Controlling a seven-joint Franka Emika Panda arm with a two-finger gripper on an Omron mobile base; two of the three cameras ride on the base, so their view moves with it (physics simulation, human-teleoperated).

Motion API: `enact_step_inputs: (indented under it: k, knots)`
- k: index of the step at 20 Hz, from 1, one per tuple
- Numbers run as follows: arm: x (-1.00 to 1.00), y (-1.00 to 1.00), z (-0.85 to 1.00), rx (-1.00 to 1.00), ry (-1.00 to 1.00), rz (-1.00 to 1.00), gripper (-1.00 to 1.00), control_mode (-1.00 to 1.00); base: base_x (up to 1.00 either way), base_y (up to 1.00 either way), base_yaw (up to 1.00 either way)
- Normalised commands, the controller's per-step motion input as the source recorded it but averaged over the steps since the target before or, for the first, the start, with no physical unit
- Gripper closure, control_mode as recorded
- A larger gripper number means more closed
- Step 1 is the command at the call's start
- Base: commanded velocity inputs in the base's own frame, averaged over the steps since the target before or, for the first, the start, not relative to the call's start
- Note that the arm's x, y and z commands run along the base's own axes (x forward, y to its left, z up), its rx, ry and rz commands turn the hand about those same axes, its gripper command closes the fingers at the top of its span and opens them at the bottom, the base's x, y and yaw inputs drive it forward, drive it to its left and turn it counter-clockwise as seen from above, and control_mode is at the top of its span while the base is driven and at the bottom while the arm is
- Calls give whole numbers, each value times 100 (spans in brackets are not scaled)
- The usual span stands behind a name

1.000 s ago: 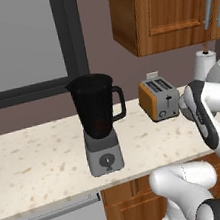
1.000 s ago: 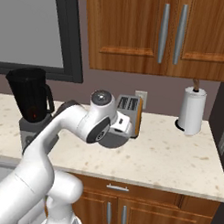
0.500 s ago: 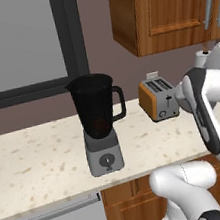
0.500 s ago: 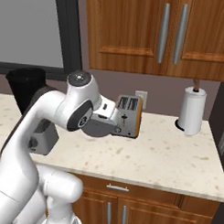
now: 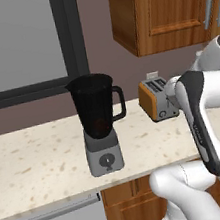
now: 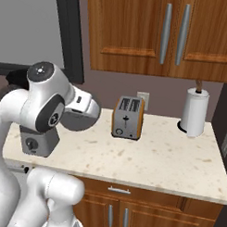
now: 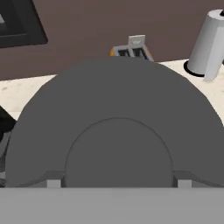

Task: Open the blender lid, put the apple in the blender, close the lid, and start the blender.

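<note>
Item one, blender [image 5: 99, 126]: a tall smoky-black jar with a side handle, seated on a grey boxy base with a round front dial, standing upright on the speckled desk [image 5: 35, 165] before a dark window frame [image 5: 68, 32]. The jar's rim stands open at the top. A dim reddish shape shows low inside the jar through the dark wall; I take it for the apple [image 5: 100, 125], though the tint makes it hard to be sure.

Item two, blender lid [image 7: 116, 131]: a round grey disc with a raised centre dome, pressed close before my hand camera, its face turned toward me. In the right base view it appears as a grey disc [image 6: 80, 116] at the end of my wrist, raised above the desk, between the blender base [image 6: 38, 140] and the toaster.

Item three, my jaws: they sit on the camera's side of the disc, and the fingertips show at either side of its centre dome. How far they are parted I cannot tell; the lid rides at my hand, to the right of the jar and apart from its rim.

Item four, toaster [image 6: 128, 118]: orange-sided, two slots on top, grey face, on the desk near the wall outlet [image 6: 142, 99].

Item five, paper towel roll [image 6: 195, 111]: white, upright on a dark stand, well right of the toaster.

Item six, wooden wall cabinets [image 6: 150, 33]: closed, with long metal handles.
</note>
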Motion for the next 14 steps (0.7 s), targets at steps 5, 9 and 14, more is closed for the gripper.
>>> enact_step_inputs:
  k: [5, 9, 14]
  knots:
    - [-5, 57, 77, -3, -3, 0, 100, -100, 0, 0, 0]
    - [-5, 53, 77, -2, 0, 1, 100, -100, 0, 0, 0]
    - [0, 56, 59, 0, 1, 3, 100, -100, 0, 0, 0]
